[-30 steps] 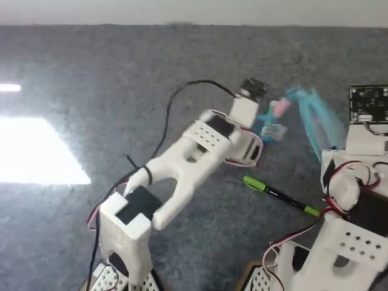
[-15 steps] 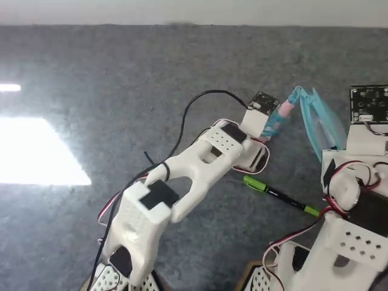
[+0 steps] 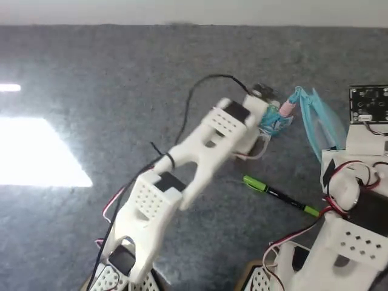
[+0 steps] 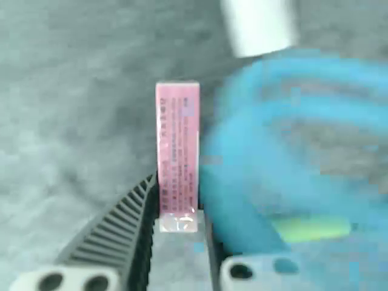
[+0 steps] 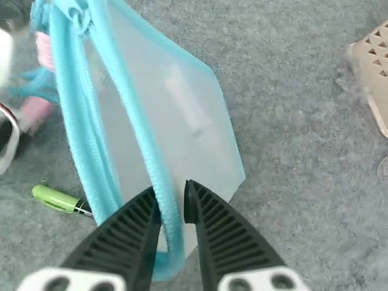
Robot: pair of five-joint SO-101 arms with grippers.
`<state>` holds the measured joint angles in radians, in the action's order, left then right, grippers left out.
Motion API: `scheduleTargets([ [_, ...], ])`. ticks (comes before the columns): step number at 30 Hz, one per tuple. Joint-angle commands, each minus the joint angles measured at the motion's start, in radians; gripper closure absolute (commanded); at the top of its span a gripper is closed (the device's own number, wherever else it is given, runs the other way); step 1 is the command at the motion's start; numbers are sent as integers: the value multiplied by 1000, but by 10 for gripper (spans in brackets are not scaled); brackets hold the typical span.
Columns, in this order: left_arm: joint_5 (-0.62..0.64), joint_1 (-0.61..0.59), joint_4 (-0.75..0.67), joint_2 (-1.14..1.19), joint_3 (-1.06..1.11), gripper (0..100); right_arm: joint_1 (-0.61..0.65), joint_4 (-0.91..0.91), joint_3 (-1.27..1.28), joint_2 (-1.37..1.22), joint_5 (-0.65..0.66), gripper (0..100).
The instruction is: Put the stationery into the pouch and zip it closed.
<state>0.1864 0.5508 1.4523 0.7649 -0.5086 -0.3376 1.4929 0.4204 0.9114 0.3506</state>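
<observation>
- Change: over the last second the left arm has lowered its gripper to the table and closed it on the eraser. The tool was already beside the blue edging a second ago; it is now down at the table.
- Left tool state: the jaws are clamped on a pink eraser, which is held by its lower end. Most of its length projects ahead of the fingertips.
- Location of gripped item: the pouch's blue zip edging lies just beside the eraser, to one side of the jaws. The tip has not crossed into the mouth.
- Right tool state: the right gripper is closed on the pouch's blue zip rim. It holds the translucent bag up off the table with the opening turned toward the left tool. This arm has not shifted over the same second.
- Bearing on task: judged as the pick-up step for the eraser, with lifting and delivery still to come. The zip is open.
- Outstanding item: a green pen lies flat on the table behind the left tool, between the two arms and apart from the pouch. It has not moved.
- Unresolved: a green patch shows through the pouch wall beside the left tool. It could be contents or the pen behind; this cannot be told.
- Obstruction: the looped, slack zip edging sits in the eraser's path, so a snag is possible.
</observation>
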Motion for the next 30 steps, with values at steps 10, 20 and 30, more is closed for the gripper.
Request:
scheduleTargets([
  [10,-264,-152,278,-681,84,989,156,-5,87,-15,43,990],
  [20,-442,-69,133,-1263,656,989,292,-44,190,-7,-3,990],
  [30,-327,104,-71,-1274,854,989,312,-79,192,68,-37,990],
])
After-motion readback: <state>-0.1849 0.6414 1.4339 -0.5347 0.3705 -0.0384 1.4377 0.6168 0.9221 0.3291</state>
